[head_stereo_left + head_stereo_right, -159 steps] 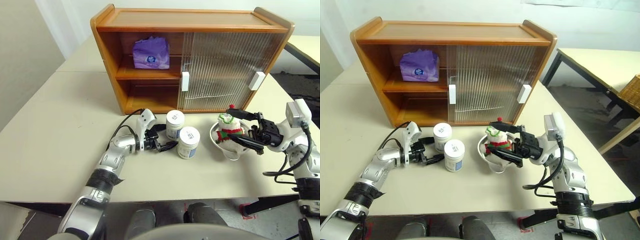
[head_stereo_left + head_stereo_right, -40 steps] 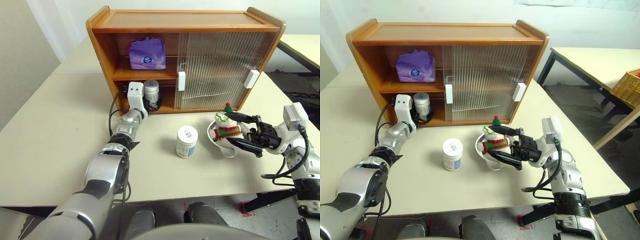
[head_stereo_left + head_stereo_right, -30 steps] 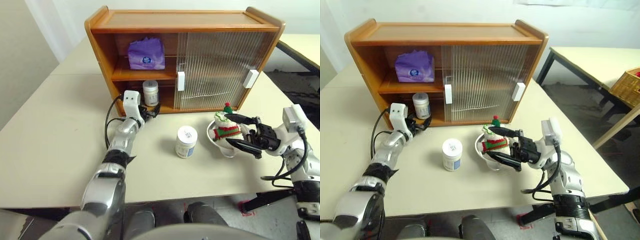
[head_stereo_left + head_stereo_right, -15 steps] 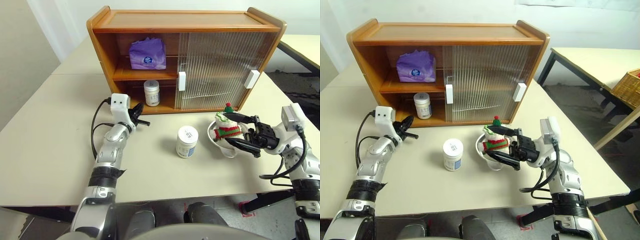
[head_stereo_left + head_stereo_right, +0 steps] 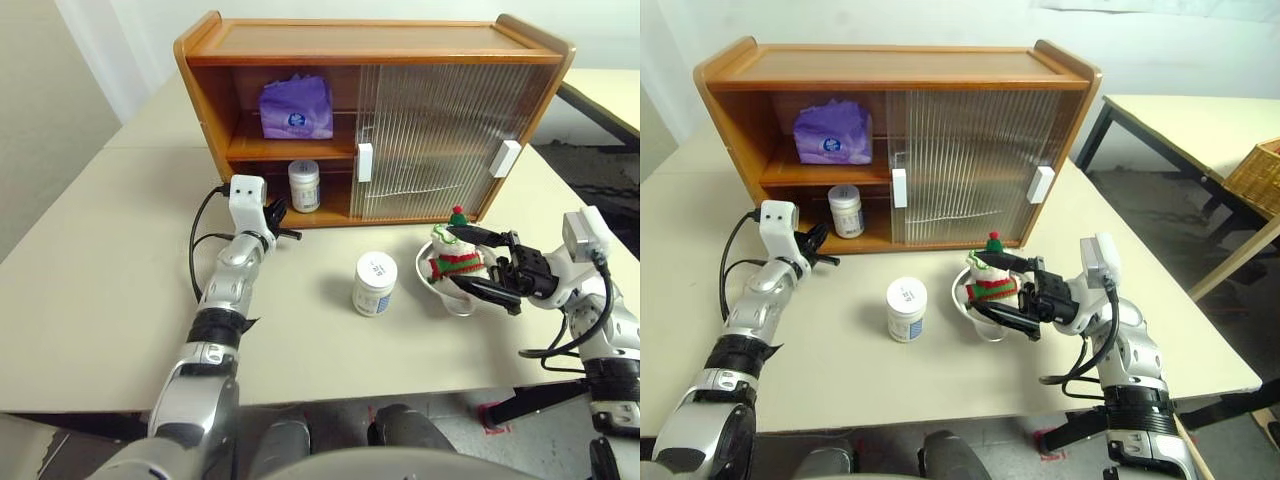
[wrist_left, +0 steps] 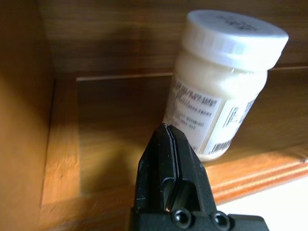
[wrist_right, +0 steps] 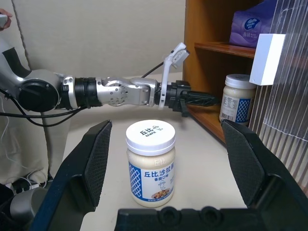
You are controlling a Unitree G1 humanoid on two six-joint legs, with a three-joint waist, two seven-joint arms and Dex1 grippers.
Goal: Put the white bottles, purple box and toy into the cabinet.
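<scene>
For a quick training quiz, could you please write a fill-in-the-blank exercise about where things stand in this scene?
1. The purple box lies on the cabinet's ____ shelf.
2. One white bottle stands inside the cabinet; the other white bottle stands on the ____.
3. The toy sits in a ____.
4. The left gripper is ____.

Missing words: upper; table; bowl; shut

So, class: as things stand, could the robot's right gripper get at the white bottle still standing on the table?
Probably yes. The right gripper is open and faces the bottle across bare table, but the toy in its bowl sits close beside it.
</scene>
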